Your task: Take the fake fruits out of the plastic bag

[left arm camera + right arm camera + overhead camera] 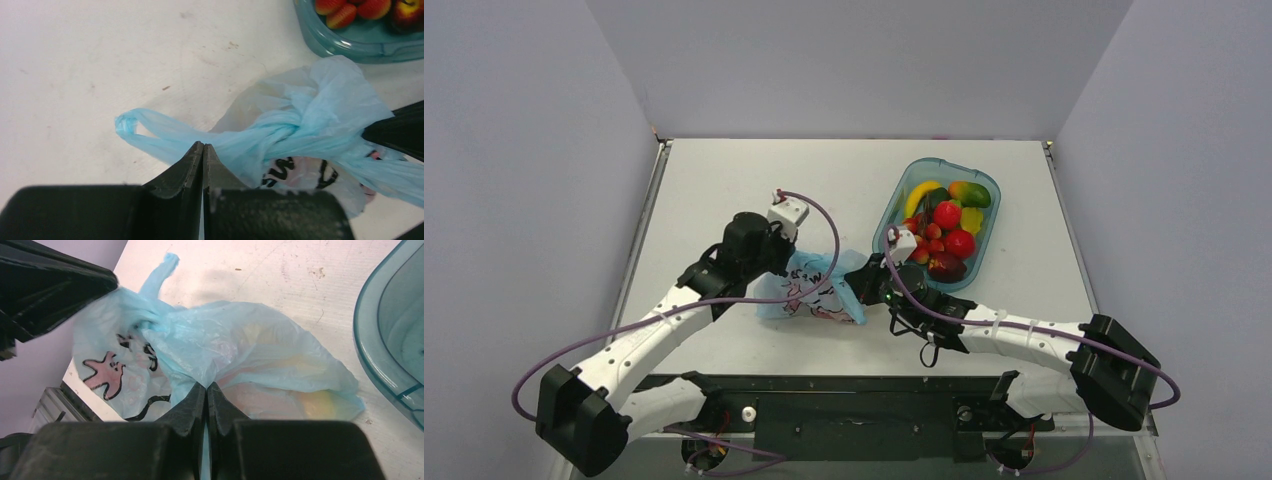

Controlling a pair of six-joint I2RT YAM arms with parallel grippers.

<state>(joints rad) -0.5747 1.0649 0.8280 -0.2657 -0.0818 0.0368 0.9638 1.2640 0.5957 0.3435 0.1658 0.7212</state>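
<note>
White table [724, 190], and the teal tub [345, 47] is our marker. The blue bag [819, 290] lies just beside the tub, stretched lengthwise away from it, with its twisted handle [150, 127] at the far end. Left gripper [202, 147] is out at that far end, fingers closed flat on the handle. Right gripper [206, 387] is at the tub end, fingers pinched shut on a fold of film. The fruits [315, 402] are only blurry yellow-orange patches through the plastic, so probably them. They sit inside the bag, on the tub side of the right fingers. The bag's mouth looks to lie between the two grips, so my call is pulling apart.
</note>
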